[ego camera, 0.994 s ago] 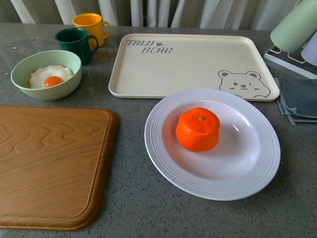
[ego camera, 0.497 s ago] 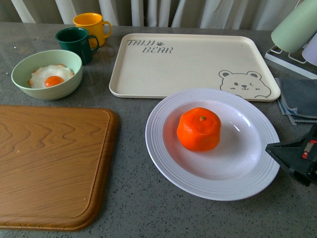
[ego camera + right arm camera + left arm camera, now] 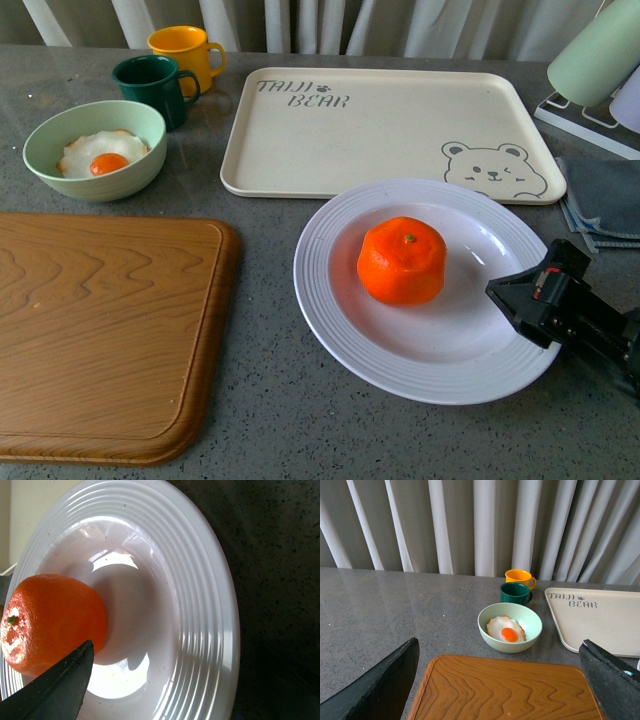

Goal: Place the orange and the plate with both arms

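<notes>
The orange point(image 3: 401, 260) sits in the middle of the white ridged plate point(image 3: 330, 320) on the grey counter, in front of the bear tray. My right gripper point(image 3: 522, 290) is open and empty, low over the plate's right rim, a short way right of the orange. In the right wrist view the orange point(image 3: 55, 620) and the plate's rim point(image 3: 200, 630) fill the frame, with one dark finger point(image 3: 55, 690) in front of the orange. My left gripper point(image 3: 497, 695) is open and empty above the wooden board; it does not show in the front view.
A wooden cutting board point(image 3: 100, 330) lies at the front left. A cream bear tray point(image 3: 380, 130) lies behind the plate. A pale green bowl with a fried egg point(image 3: 95, 150), a green mug point(image 3: 150, 85) and a yellow mug point(image 3: 183, 50) stand back left. A grey cloth point(image 3: 605, 205) lies at the right edge.
My right gripper has come in from the right edge and moved left, over the plate's right rim. The orange and plate have not moved.
</notes>
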You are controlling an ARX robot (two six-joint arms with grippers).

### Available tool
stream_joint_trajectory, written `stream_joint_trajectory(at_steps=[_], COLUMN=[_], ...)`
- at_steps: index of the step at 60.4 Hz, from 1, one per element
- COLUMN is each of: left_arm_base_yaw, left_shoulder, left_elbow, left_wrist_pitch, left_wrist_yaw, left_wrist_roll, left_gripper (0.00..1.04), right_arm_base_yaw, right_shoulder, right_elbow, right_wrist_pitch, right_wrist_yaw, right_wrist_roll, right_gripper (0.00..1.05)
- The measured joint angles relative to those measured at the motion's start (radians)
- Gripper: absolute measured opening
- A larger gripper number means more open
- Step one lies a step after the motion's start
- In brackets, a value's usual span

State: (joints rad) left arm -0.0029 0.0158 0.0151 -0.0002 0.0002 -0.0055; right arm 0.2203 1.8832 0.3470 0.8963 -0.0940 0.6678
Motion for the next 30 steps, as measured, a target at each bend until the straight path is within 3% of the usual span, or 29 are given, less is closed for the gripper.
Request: stream_joint_trajectory(at_steps=[19,30], left_arm_base_yaw=[0.0,0.0], left_shoulder=[0.0,0.0], left_elbow=[0.0,0.0], left_wrist_pitch=[0.0,0.0], left_wrist_yaw=[0.0,0.0], left_wrist_roll=[0.0,0.0], left_gripper=[0.96,0.96], right_arm_base_yaw=[0.011,0.017], right_shoulder=[0.041,0.065], right_elbow=[0.06,0.066], right_wrist_pitch=[-0.016,-0.02], right_wrist_yaw=[0.02,0.063], right_wrist_roll=[0.048,0.084], right_gripper=[0.92,0.64])
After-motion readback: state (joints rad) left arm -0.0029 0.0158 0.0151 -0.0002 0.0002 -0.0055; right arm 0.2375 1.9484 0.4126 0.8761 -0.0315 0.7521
